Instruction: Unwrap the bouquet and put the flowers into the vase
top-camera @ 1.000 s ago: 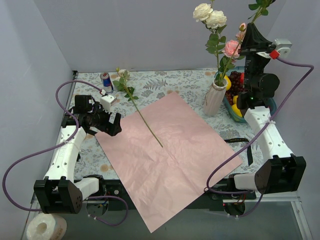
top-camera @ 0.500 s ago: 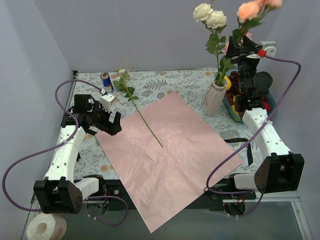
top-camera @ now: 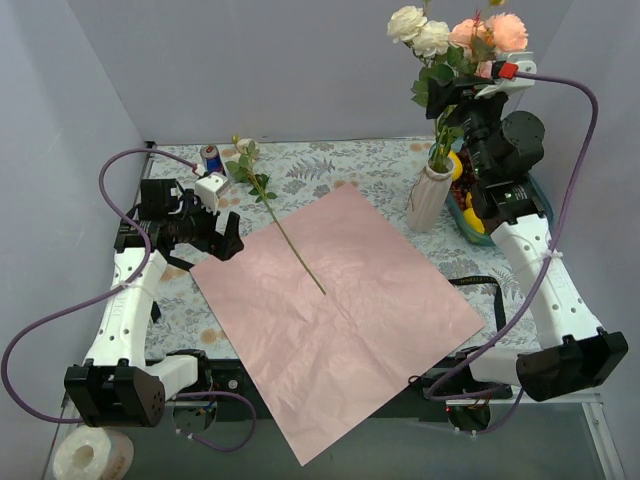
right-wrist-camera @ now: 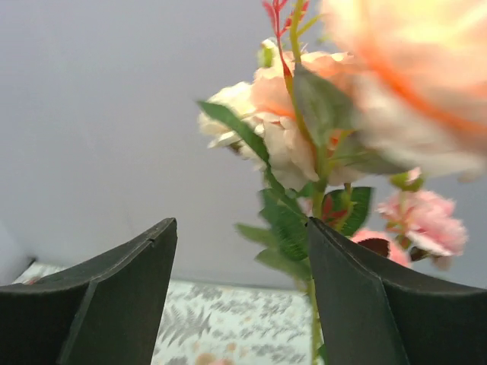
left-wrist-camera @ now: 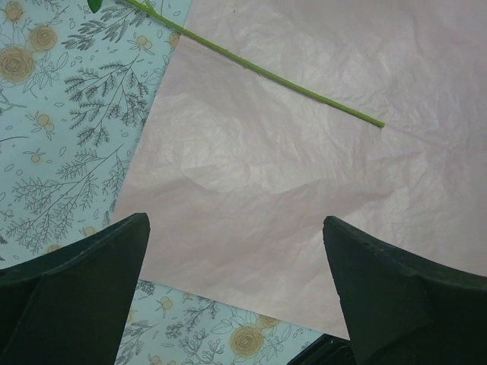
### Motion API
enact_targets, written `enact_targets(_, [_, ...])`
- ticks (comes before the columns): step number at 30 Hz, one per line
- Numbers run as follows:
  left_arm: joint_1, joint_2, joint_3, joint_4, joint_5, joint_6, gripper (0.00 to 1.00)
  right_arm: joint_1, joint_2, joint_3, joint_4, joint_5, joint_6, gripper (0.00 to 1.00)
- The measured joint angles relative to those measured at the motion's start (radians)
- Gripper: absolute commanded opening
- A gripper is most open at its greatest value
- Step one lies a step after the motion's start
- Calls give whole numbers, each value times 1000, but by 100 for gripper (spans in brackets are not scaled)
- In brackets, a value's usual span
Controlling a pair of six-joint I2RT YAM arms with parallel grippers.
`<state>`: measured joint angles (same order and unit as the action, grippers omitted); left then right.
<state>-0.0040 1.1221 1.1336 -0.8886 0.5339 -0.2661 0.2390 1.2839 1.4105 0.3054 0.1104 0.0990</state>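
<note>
1 rose [top-camera: 285, 235] lies on the paper [top-camera: 380, 310], stem running from the desk's [top-camera: 330, 170] far-left corner toward its centre, just right of the nearer left jaws, spread and empty; right jaws, also parted, hover by the vase's [top-camera: 428, 197] flowers [top-camera: 440, 40]

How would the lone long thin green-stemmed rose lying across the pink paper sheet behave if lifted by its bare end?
The long green-stemmed rose probably weighs little: its stem is thin. Held at the bare tip, it would likely droop, since leaves and bloom sit at the far end.
</note>
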Motion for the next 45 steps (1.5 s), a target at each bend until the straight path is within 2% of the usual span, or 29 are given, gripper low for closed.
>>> enact_targets(6, [0,0,18,-3,14,-24,98,203,-27,119,-272,96,-37,85])
enact_targets(9, [0,0,25,-5,23,-29,98,212,1,199,-401,157,-46,85])
enact_targets(10, [0,-1,25,-6,24,-30,98,209,3,202,-425,169,-44,87])
enact_targets(15, [0,-8,25,-9,26,-34,98,225,-75,53,-477,191,-19,89])
enact_targets(19, [0,-11,25,-10,28,-43,98,264,-126,-4,-488,161,-17,89])
enact_targets(25, [0,7,66,-7,27,-89,98,437,-111,10,-486,7,-76,89])
enact_targets(30, [0,16,99,29,17,-150,98,609,111,66,-482,-50,-105,86])
enact_targets(35, [39,34,118,36,8,-180,98,649,452,107,-534,-82,-106,84])
enact_targets(37, [68,52,119,36,3,-180,98,646,596,189,-592,-87,-108,82])
enact_targets(41, [134,111,118,31,-19,-169,98,645,888,506,-704,-87,-113,78])
enact_targets(45, [193,148,98,23,-34,-133,98,638,1016,673,-721,-82,-111,73])
